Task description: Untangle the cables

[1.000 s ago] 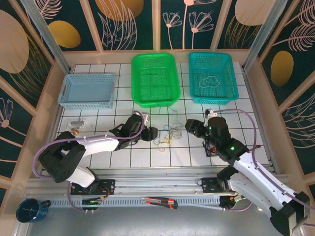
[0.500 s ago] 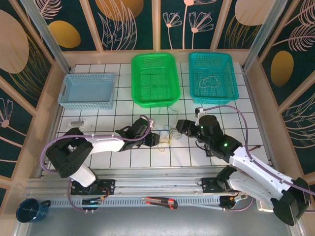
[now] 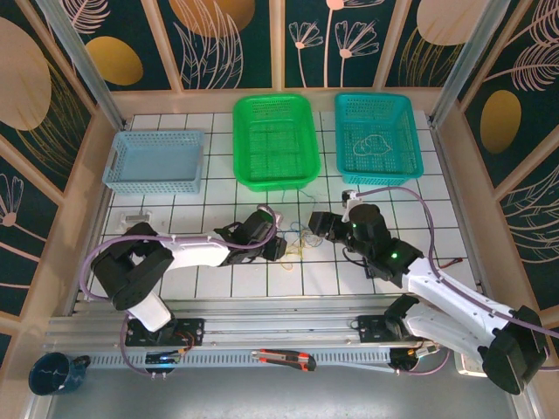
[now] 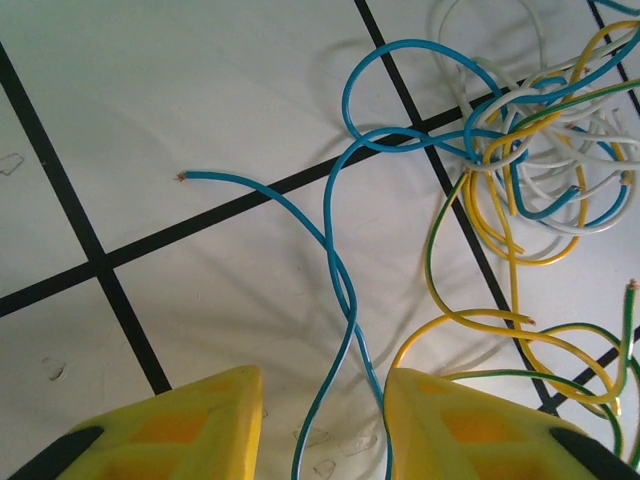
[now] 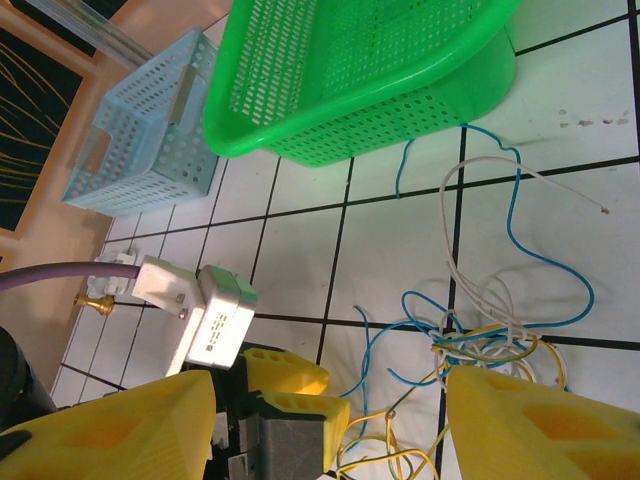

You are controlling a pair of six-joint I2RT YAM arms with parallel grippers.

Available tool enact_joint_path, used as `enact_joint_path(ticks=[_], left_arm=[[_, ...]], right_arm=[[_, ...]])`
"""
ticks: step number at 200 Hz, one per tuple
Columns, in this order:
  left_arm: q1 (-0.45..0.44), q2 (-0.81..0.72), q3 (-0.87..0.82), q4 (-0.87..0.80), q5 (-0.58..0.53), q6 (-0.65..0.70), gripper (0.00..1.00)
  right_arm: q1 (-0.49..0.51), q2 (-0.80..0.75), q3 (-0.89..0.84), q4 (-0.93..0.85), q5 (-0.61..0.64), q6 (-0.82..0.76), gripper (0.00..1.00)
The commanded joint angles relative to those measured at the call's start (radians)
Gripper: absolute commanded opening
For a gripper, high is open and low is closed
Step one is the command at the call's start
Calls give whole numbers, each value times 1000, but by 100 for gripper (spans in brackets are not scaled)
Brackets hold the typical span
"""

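The cables (image 3: 299,236) lie in a loose tangle on the white gridded table (image 3: 175,218) between the two arms. Seen from the left wrist, a blue cable (image 4: 340,270) runs in two crossing strands between the yellow fingers of my open left gripper (image 4: 322,425). Yellowish-green loops (image 4: 470,320) and whitish ones (image 4: 580,150) knot together at the upper right. My left gripper (image 3: 279,249) sits at the tangle's left edge. My right gripper (image 3: 316,223) hovers at its right edge, its fingers (image 5: 540,430) spread wide above the tangle (image 5: 490,340).
Three baskets stand at the back: light blue (image 3: 155,160), green (image 3: 273,140) and teal (image 3: 377,135), the teal one with a whitish cable loop (image 3: 376,144) in it. A small white part (image 3: 135,216) lies at the left. A hand tool (image 3: 284,358) rests on the front rail.
My left gripper has slid right up to the tangle. My right gripper has moved left toward the tangle. The cables have barely shifted.
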Motion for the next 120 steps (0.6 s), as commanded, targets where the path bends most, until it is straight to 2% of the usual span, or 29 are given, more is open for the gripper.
enact_joint_path(ticks=[1, 59, 75, 104, 120], left_arm=[[-15, 24, 32, -61, -41, 27, 36], [-30, 49, 44, -82, -72, 33, 27], [-31, 48, 39, -78, -77, 33, 19], [-31, 24, 34, -79, -93, 30, 0], [-31, -6, 39, -88, -111, 31, 0]], right_arm=[[10, 9, -13, 44, -1, 14, 62], [10, 42, -10, 69, -9, 5, 62], [10, 64, -9, 84, -15, 1, 62], [10, 130, -12, 134, -30, -11, 62], [10, 181, -22, 182, -36, -14, 61]])
